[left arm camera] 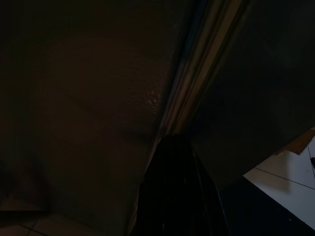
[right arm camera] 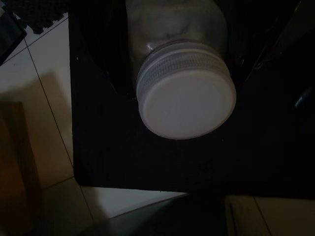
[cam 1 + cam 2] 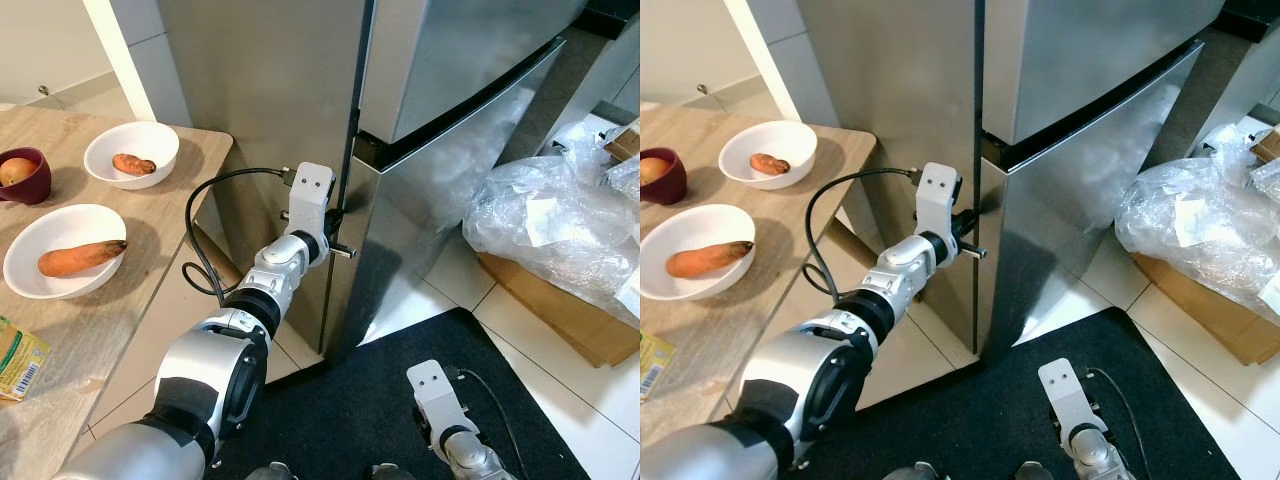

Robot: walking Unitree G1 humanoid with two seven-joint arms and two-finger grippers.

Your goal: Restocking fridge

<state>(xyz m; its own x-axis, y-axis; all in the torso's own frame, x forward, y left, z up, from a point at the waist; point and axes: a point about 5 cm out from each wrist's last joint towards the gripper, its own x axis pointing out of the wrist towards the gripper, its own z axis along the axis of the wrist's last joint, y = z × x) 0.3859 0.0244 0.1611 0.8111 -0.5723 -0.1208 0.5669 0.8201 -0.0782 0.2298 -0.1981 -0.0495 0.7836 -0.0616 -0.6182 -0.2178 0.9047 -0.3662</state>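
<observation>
The steel fridge (image 3: 450, 90) stands shut, an upper door above a lower door (image 3: 440, 200). My left arm reaches out to it, and my left gripper (image 3: 338, 222) rests at the seam between the fridge's side wall and the lower door's edge. In the dark left wrist view its black fingers (image 1: 177, 196) look pressed together and point into that seam. My right arm (image 3: 440, 400) hangs low over the black mat. In the right wrist view my right gripper (image 2: 182, 49) holds a clear jar with a white screw lid (image 2: 187, 101).
A wooden table (image 3: 150, 290) stands left of the fridge with two white bowls holding carrots (image 3: 80, 257) (image 3: 133, 164), a dark red bowl (image 3: 22, 175) and a green packet (image 3: 15, 360). Crumpled plastic (image 3: 550, 215) over a cardboard box lies to the right. A black mat (image 3: 360, 400) covers the floor.
</observation>
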